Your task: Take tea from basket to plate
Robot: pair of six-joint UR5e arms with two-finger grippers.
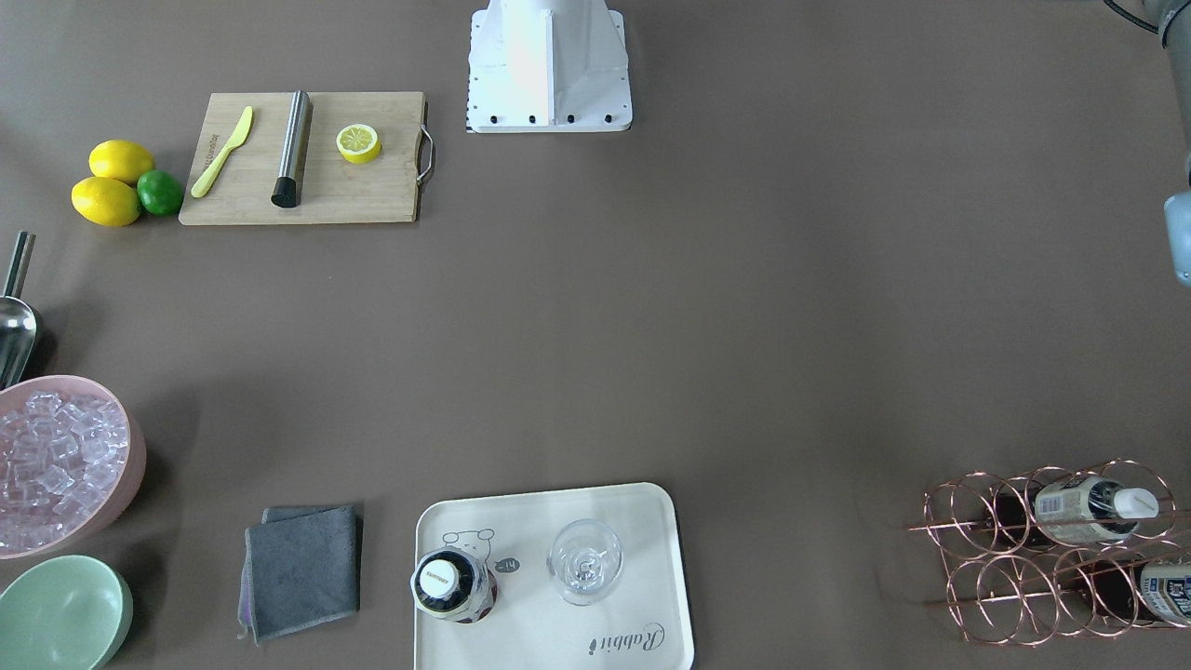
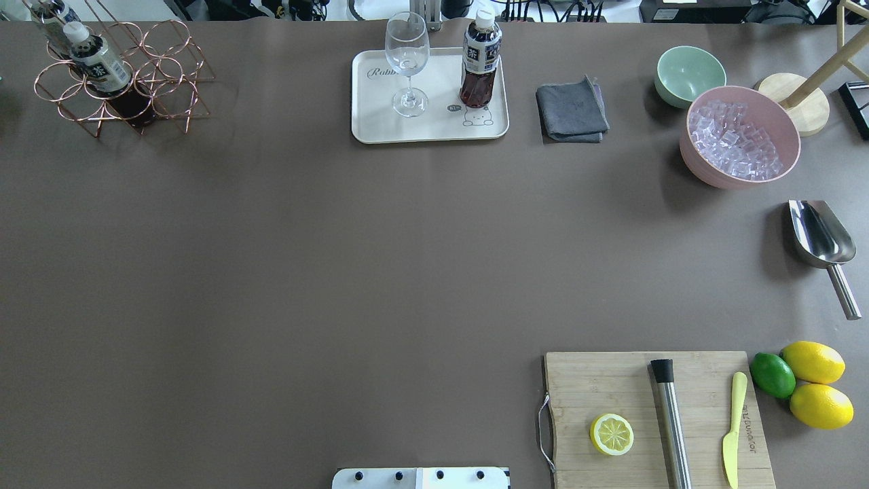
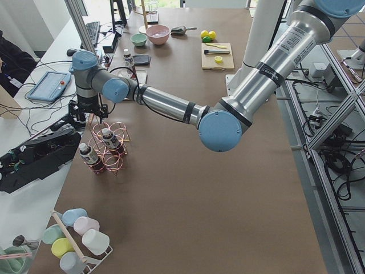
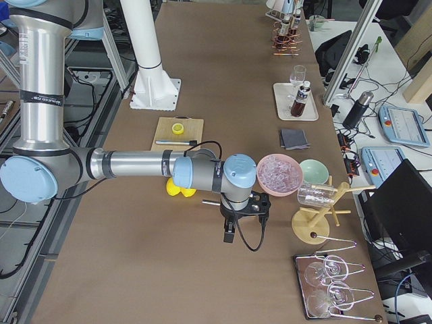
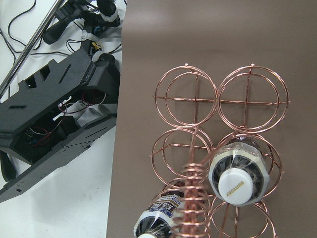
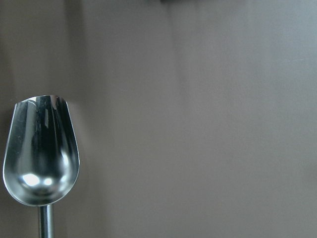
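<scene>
One tea bottle [image 2: 481, 64] stands upright on the cream plate [image 2: 380, 129], next to a wine glass [image 2: 407, 61]. It also shows from the front [image 1: 451, 582]. The copper wire basket [image 2: 163, 75] stands at the table's far left corner and holds two more tea bottles [image 5: 237, 176] [image 5: 156, 223]. My left gripper [image 3: 86, 117] hangs just above the basket, and it is open. My right gripper [image 4: 229, 233] hangs over the table near the metal scoop [image 6: 42, 158], and it is open too.
A pink bowl of ice [image 2: 740, 136], a green bowl [image 2: 689, 75] and a grey cloth [image 2: 570, 112] lie right of the plate. A cutting board [image 2: 611, 380] with a lemon half, a steel rod and a knife sits near right, with lemons and a lime [image 2: 772, 375] beside it.
</scene>
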